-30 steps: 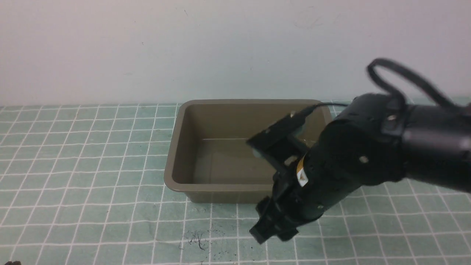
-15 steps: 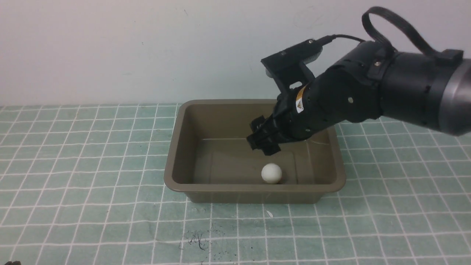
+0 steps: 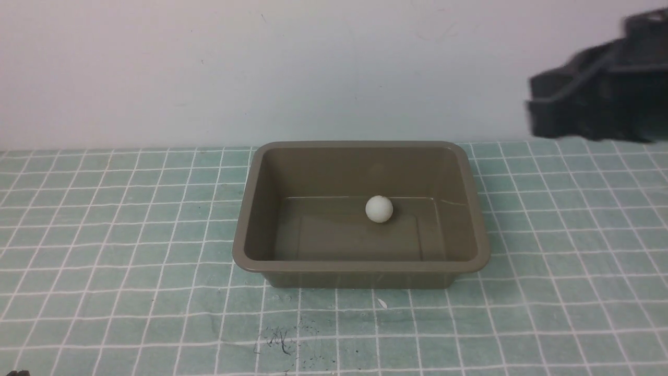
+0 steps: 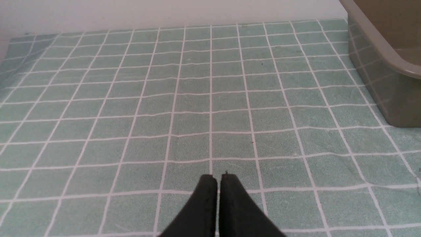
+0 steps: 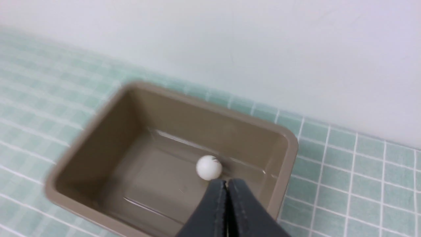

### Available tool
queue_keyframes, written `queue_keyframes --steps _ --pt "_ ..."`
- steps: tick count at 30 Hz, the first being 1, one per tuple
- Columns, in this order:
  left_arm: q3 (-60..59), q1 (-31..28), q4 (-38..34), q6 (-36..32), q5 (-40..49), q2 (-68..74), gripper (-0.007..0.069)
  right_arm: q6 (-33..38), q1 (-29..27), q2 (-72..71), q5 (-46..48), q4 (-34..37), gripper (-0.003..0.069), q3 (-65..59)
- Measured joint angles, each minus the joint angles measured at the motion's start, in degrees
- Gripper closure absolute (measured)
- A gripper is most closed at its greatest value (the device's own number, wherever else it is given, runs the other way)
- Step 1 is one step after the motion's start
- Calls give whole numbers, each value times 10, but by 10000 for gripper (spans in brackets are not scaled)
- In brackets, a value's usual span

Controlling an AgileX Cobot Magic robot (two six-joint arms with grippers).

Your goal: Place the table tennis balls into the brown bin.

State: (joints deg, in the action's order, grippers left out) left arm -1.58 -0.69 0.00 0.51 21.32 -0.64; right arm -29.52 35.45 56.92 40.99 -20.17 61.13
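Jaws of the left gripper [image 4: 218,179] are pressed together over the green white-gridded cloth [image 4: 184,98]. Those of the right gripper [image 5: 227,184] are together too, high above the shallow rectangular olive-brown plastic bin [image 3: 360,267]. Inside it, near the far wall, lies the small smooth white table tennis ball [image 3: 379,209].

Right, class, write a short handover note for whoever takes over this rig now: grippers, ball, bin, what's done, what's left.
Left gripper: shut, empty, low over the checked mat.
Right gripper: shut, empty, raised high, off to the right of the brown bin.
Table tennis ball: lying on the bin's floor, near its far wall.
Done: the ball is in the bin.
Left: no other ball shows in any view, so probably nothing but parking the arms.
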Motion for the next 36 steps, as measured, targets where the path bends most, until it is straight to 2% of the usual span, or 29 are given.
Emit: queue_keyframes --steps 6,12,17,28,31,33,34,36 --pt "0 0 0 0 0 0 629 -63 0 -220 -137 -15 671 -224" --pt "0 0 0 0 0 0 629 -73 0 -368 -232 -72 672 -366" --pt "0 0 0 0 0 0 629 -98 0 -426 -253 -99 672 -408" --pt "0 0 0 0 0 0 629 -111 0 -430 -237 -104 672 -415" --pt "0 0 0 0 0 0 629 -83 0 -430 -240 -76 672 -415" --pt "0 0 0 0 0 0 629 16 0 -431 -242 17 672 -415" --pt "0 0 0 0 0 0 629 26 0 -432 -242 34 672 -415" --pt "0 0 0 0 0 0 629 117 0 -432 -244 117 672 -415"
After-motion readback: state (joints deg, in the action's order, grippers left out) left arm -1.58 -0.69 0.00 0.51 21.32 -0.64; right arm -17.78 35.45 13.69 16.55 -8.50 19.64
